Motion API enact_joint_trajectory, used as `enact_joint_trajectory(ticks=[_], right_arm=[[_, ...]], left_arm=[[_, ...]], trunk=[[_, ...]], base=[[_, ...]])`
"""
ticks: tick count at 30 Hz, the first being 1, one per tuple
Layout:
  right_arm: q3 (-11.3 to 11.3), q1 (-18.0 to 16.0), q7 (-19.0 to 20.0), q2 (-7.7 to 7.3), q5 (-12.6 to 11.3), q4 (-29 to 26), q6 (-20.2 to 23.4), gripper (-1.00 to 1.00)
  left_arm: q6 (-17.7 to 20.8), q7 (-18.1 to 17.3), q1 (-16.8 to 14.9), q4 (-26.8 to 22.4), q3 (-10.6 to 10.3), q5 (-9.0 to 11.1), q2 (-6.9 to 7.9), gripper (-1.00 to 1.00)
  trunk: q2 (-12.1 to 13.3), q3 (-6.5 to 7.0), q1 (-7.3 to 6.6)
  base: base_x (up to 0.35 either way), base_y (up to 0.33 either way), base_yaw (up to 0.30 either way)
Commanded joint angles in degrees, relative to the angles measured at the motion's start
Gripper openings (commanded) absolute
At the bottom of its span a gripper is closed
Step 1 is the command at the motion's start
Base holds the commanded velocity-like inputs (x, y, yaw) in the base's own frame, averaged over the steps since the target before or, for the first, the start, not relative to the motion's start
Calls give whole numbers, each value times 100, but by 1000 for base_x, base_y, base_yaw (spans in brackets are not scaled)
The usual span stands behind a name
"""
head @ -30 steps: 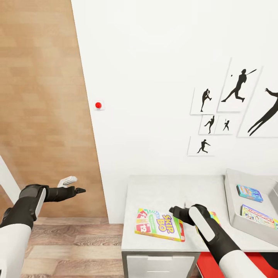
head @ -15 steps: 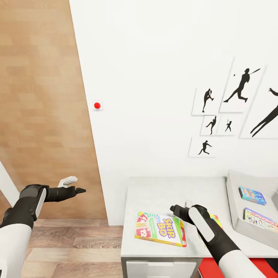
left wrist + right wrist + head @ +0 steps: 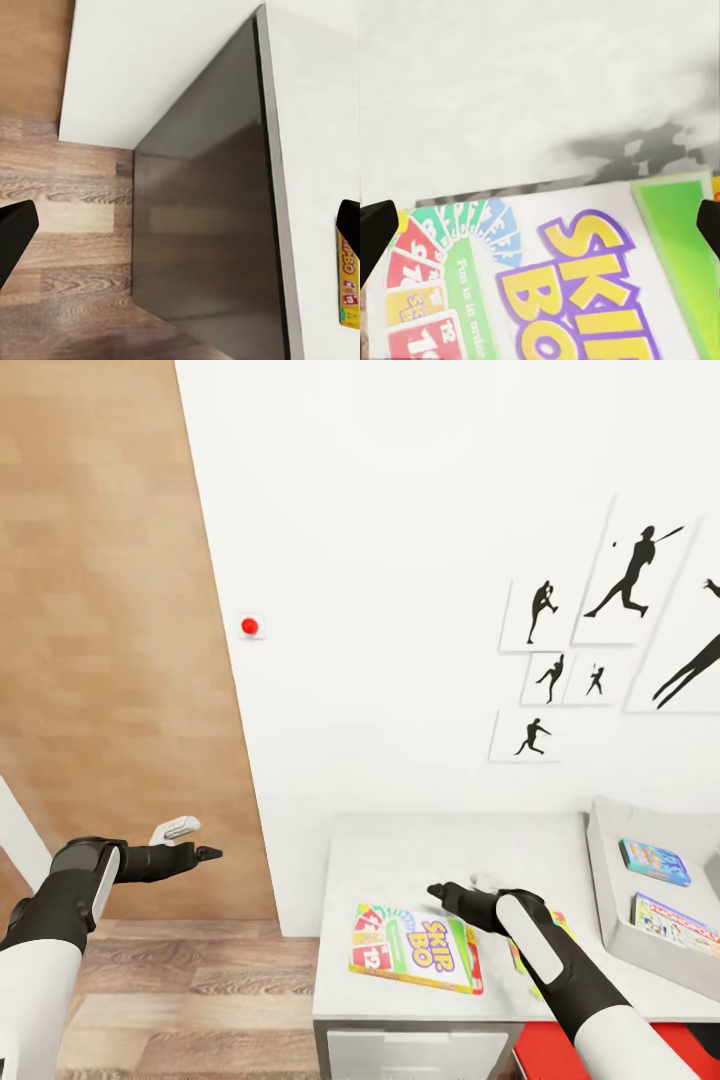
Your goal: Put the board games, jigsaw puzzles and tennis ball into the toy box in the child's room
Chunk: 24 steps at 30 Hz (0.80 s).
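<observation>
A Skip-Bo board game [image 3: 415, 950] lies flat near the front of the table [image 3: 450, 845]. My right gripper [image 3: 457, 885] hovers open just above its far edge. The right wrist view has the box's cover [image 3: 547, 292] between and below the spread fingertips [image 3: 375, 232]. Beside the box, a bright jigsaw puzzle [image 3: 556, 926] is mostly hidden under my right forearm. At the table's right stands the grey toy box [image 3: 606, 880], holding a blue board game [image 3: 655, 862] and a pale one [image 3: 680, 925]. My left gripper [image 3: 205, 838] is open and empty over the floor, left of the table.
The white wall behind the table carries black silhouette pictures [image 3: 620, 575] and a small red button [image 3: 249, 626]. Wood plank floor [image 3: 180, 980] lies left of the table. In the left wrist view the table's dark side panel [image 3: 202, 225] faces my left gripper [image 3: 180, 225].
My right gripper has moved a little left and farther over the Skip-Bo box's far edge. The view has shifted slightly. The left arm holds still.
</observation>
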Motion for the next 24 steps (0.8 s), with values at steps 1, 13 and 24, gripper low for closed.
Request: enact_joint_trajectory(ticks=[1,13,24], right_arm=[[15,-7,-29,-13,-61,-9,6,100],[-43,-14,40,-31,-61,-9,20,100],[-298,-12,50,-187,-56,-18,27,100]], left_arm=[[21,-57,-7,-5,16,-60,-3,100],[12,-57,-7,-5,16,-56,-3,100],[11,-57,-7,-2,16,-57,-3,100]], trunk=[[-15,-24,4],[-15,-136,4],[-15,-239,4]], base=[[0,0,0],[0,0,0],[0,0,0]])
